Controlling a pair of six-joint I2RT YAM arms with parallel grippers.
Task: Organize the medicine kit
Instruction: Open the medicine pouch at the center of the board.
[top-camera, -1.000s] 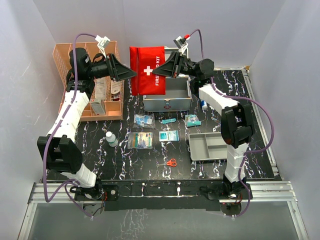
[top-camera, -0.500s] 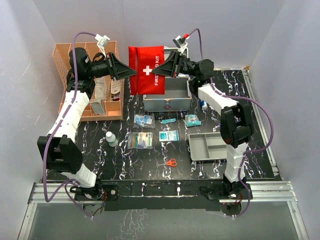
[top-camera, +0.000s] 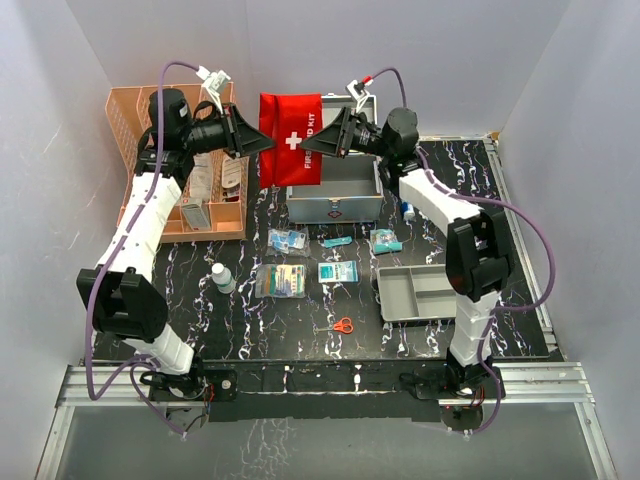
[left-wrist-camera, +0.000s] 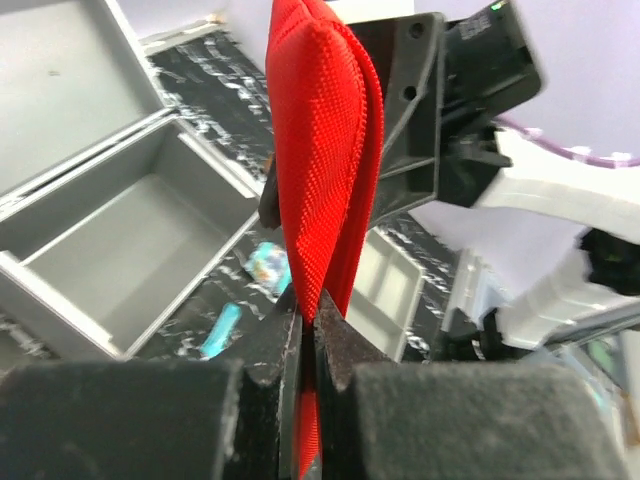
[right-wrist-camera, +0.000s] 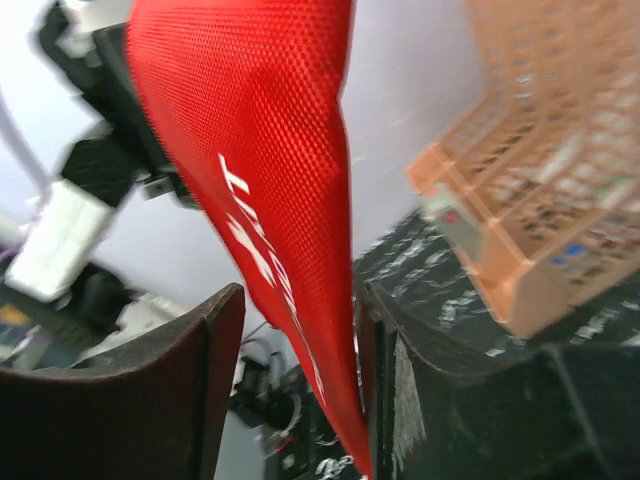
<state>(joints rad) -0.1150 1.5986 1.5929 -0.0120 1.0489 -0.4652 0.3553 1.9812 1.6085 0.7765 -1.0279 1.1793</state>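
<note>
The medicine kit (top-camera: 335, 197) is a silver-grey metal case standing open at the back of the table, and its inside (left-wrist-camera: 110, 250) looks empty. A flat red first-aid pouch (top-camera: 292, 140) hangs upright in the air above the kit's left end. My left gripper (top-camera: 266, 145) is shut on the pouch's left edge, and the red fabric (left-wrist-camera: 325, 150) is pinched between its fingers (left-wrist-camera: 350, 350). My right gripper (top-camera: 308, 147) is at the pouch's right edge with its jaws open. There the pouch (right-wrist-camera: 270, 180) hangs loose between them, nearer the right finger (right-wrist-camera: 385, 330).
An orange basket (top-camera: 185, 170) with boxes stands at the back left. A grey divided tray (top-camera: 425, 290) lies front right. A small bottle (top-camera: 222, 277), several packets (top-camera: 282, 280), a blue tube (top-camera: 336, 241) and red-handled scissors (top-camera: 340, 324) lie on the black marbled table in front of the kit.
My left gripper has closed on the pouch's left edge. My right gripper has opened and let go of the right edge. The pouch shifted slightly left.
</note>
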